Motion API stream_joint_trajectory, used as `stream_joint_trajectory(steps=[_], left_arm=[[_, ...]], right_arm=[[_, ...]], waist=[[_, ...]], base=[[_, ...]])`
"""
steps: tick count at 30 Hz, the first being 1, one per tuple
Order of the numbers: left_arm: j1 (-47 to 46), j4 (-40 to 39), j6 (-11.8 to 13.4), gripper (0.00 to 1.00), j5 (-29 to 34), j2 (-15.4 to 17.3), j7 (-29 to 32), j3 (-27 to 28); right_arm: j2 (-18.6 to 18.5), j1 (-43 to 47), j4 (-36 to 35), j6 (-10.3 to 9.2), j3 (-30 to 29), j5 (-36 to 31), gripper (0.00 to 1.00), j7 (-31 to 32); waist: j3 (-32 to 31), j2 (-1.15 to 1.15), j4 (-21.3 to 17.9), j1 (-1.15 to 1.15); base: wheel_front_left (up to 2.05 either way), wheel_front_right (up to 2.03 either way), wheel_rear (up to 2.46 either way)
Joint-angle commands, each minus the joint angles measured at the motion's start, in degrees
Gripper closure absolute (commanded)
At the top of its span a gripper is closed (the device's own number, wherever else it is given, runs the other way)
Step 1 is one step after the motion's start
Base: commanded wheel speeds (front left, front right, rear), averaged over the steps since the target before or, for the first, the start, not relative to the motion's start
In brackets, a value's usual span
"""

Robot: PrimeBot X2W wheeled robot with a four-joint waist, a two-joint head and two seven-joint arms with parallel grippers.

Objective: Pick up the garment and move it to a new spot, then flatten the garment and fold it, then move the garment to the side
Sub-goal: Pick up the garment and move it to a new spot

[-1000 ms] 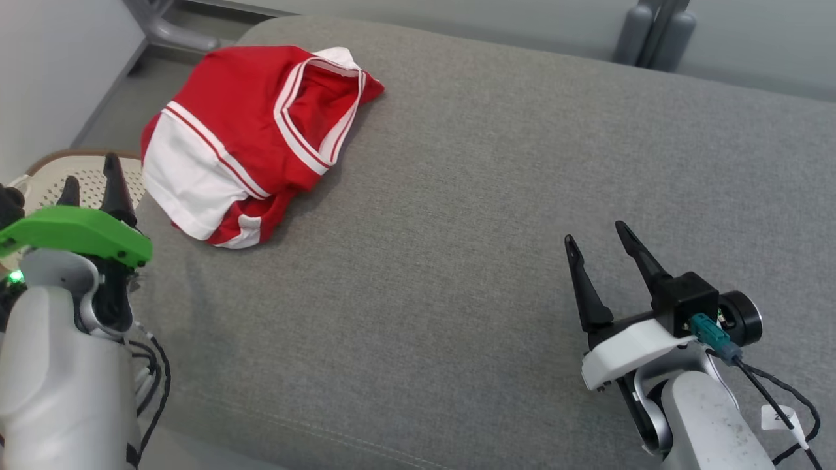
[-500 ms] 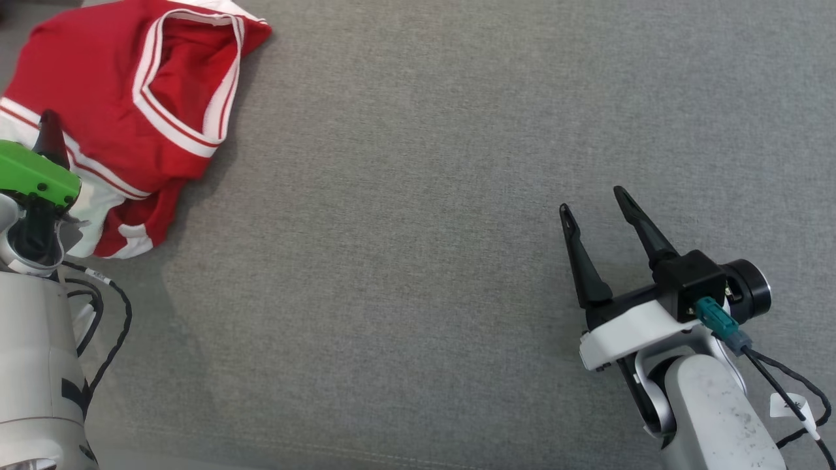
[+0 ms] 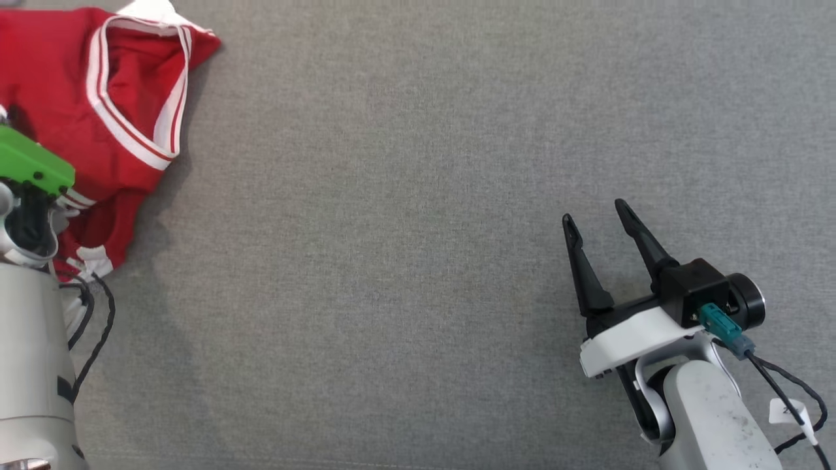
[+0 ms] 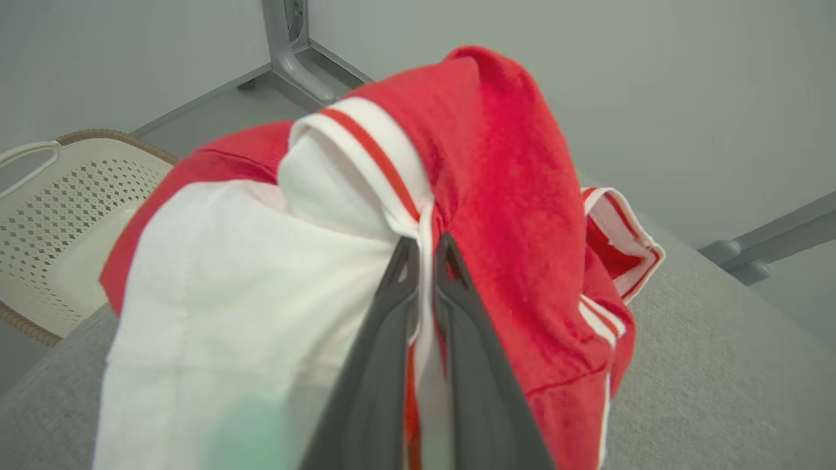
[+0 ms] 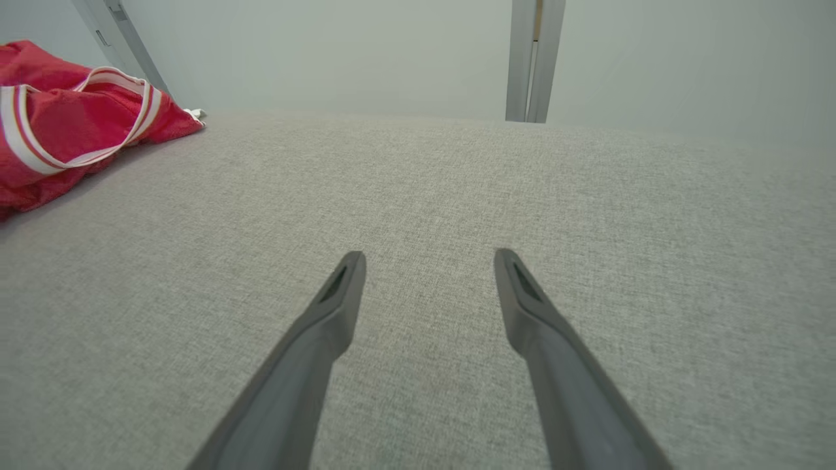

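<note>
The garment [image 3: 98,78], a red top with white panels and striped trim, lies crumpled at the far left of the grey cushion [image 3: 392,261]. My left gripper [image 4: 424,241] is shut on a fold of it where the white panel meets the red cloth [image 4: 509,196], which bunches up around the fingers. In the head view the arm's green mount [image 3: 32,166] covers those fingers. My right gripper [image 3: 594,212] hovers open over bare cushion at the lower right, nothing between its fingers [image 5: 428,256]. From there the garment [image 5: 59,124] shows far off to the left.
A cream perforated basket [image 4: 59,209] stands beyond the cushion's left edge. Grey metal frame legs [image 4: 294,46] rise behind the cushion, and a grey post [image 5: 532,59] stands against the pale wall.
The head camera has tilted down and shifted. My left gripper reached onto the garment and shut on a fold of it. The right gripper stays open in about the same place.
</note>
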Motion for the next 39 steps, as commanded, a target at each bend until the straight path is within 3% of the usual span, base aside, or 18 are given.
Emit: stream_joint_trajectory(steps=[1,9,17,27,34,39], left_arm=[[-1.3,-1.4,-0.4,1.00,1.0,0.3,-1.6,-0.7],[-4.9,-6.8,-3.9,1.00,2.1,-2.1,-3.5,-5.2],[-9.2,-13.3,-5.6,1.00,3.2,-6.2,-2.0,-10.4],[-12.1,-21.4,-6.9,1.00,0.1,-11.2,-0.2,-16.2],[-11.1,-22.7,-6.9,1.00,-1.8,-12.1,0.0,-21.1],[-7.3,-19.7,-6.5,1.00,1.0,-12.3,-0.2,-26.6]], right_arm=[[-0.2,0.7,0.7,-0.02,0.4,0.6,0.00,-0.7],[-0.2,2.5,4.7,-0.02,2.3,4.4,0.00,-2.4],[-0.2,4.8,7.3,-0.02,2.3,6.8,0.00,-3.5],[-0.2,4.2,7.3,-0.02,2.3,7.2,0.00,-3.8],[-0.2,2.7,7.2,-0.02,2.2,7.0,0.00,-3.9],[-0.1,1.9,6.9,-0.02,1.8,7.4,0.00,-4.2]], waist=[[-4.5,0.00,1.3,0.00],[-14.3,0.00,-0.5,0.00],[-20.5,0.00,-6.2,0.00],[-19.6,0.00,-16.0,0.00],[-17.5,0.00,-22.2,0.00],[-15.7,0.00,-23.7,0.00]], base=[[0.00,0.00,0.00],[0.00,0.00,0.00],[0.00,0.00,0.00],[0.00,0.00,0.00],[0.00,0.00,0.00],[0.00,0.00,0.00]])
